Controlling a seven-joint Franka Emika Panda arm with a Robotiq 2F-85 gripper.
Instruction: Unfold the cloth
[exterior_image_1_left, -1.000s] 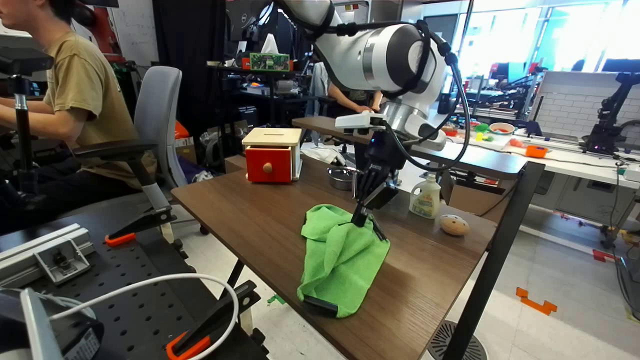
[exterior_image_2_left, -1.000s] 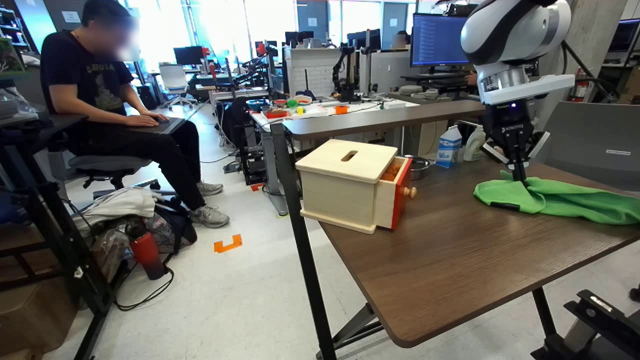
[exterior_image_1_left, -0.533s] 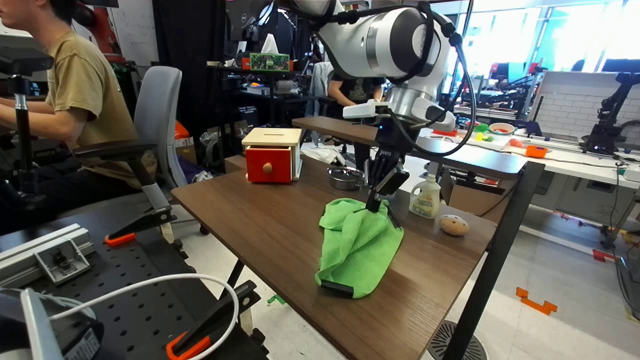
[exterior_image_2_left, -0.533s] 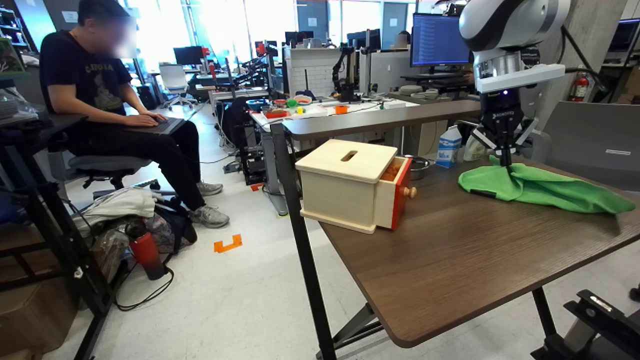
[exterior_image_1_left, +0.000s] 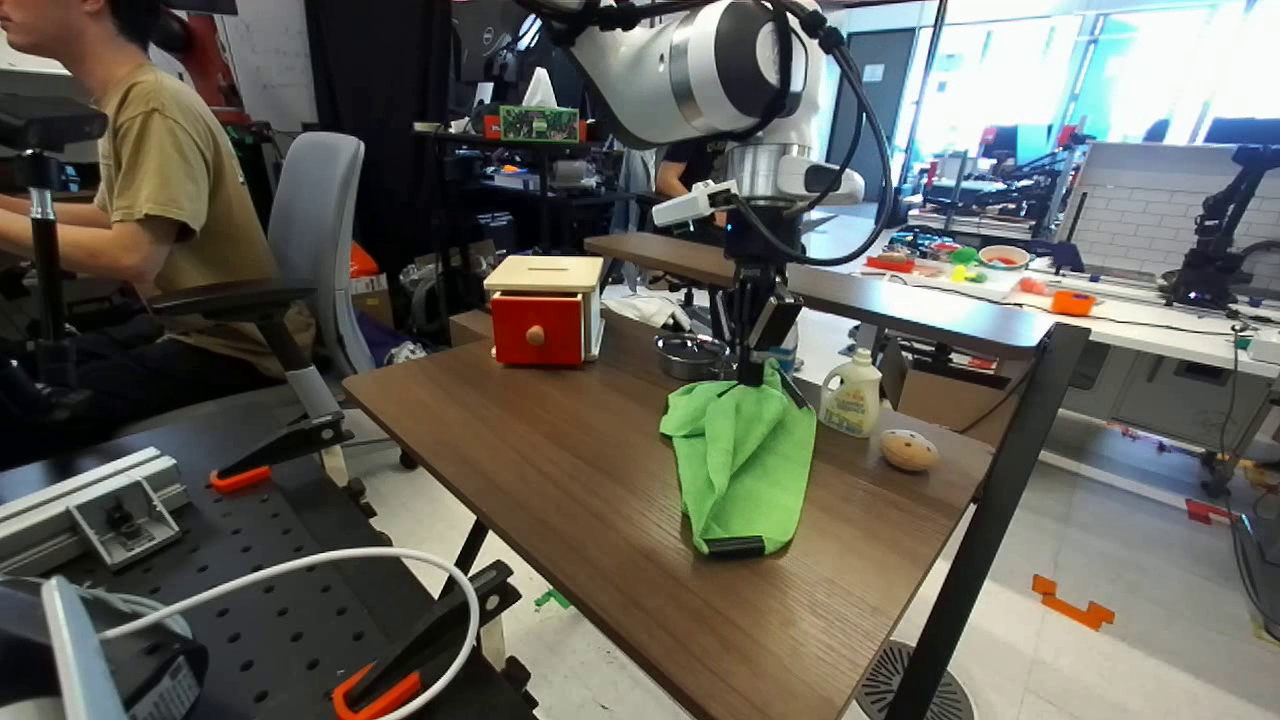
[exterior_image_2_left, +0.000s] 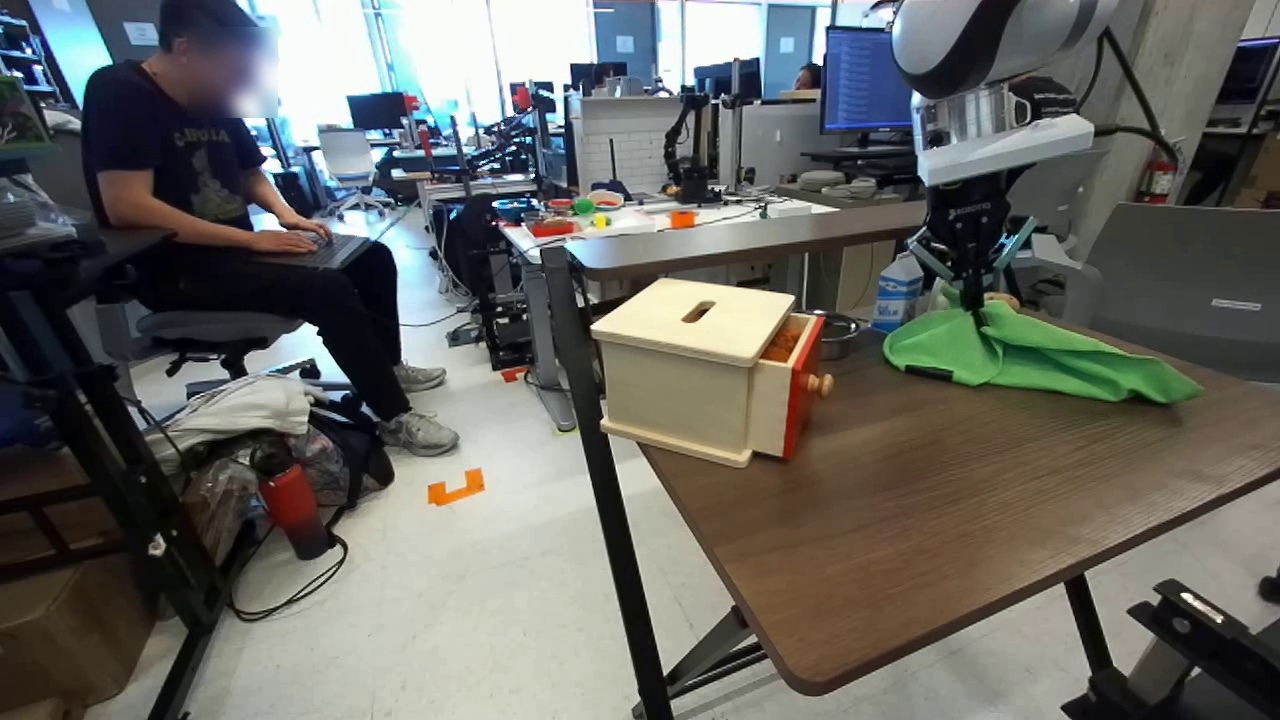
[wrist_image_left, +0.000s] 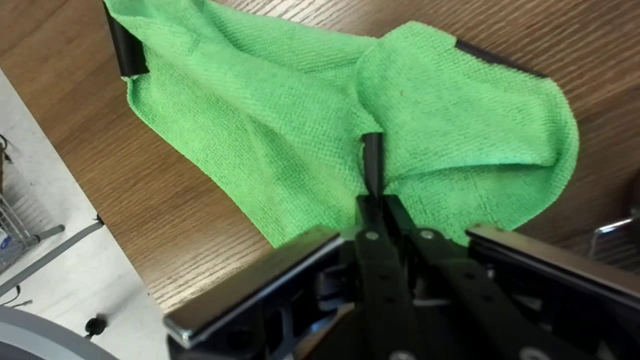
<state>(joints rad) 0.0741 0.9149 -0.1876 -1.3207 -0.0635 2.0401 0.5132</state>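
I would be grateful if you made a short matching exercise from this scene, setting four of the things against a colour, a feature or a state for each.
Things:
1. green cloth
2. red drawer
3. milk carton
4. detergent-style bottle

Colours, features and states:
A. blue and white
B. pale cream, with a side handle
C. pinched in the closed gripper
D. pulled partly out of a pale wooden box

Right pairs: 1-C, 2-D, 3-A, 4-B.
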